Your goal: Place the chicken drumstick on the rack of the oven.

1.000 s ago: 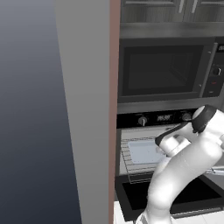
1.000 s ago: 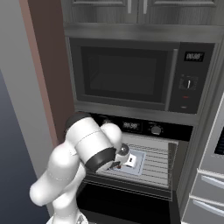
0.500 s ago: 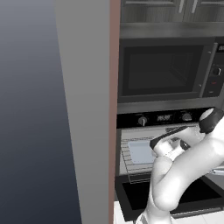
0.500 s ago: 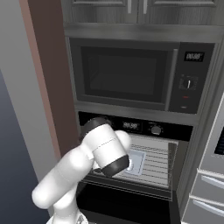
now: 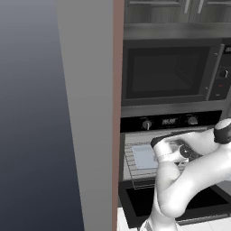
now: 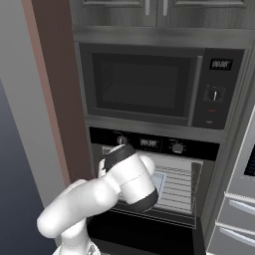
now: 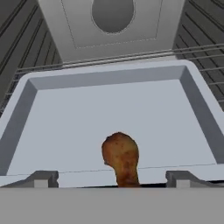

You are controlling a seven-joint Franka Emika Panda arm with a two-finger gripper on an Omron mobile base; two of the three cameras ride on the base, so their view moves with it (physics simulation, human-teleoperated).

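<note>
The gripper (image 7: 112, 177) stands wide apart, gripping nothing. Between its tips, the drumstick (image 7: 121, 158) lies at the tray's (image 7: 109, 109) near edge, the tray on the oven (image 6: 149, 184) rack (image 7: 199, 54). Placement looks done.

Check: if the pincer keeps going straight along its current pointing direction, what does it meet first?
Likely the chicken drumstick, centred just ahead between the wide-apart tips of the pincer, lying in the pale grey tray on the rack. Beyond it, the tray's floor; depth is unclear.
</note>
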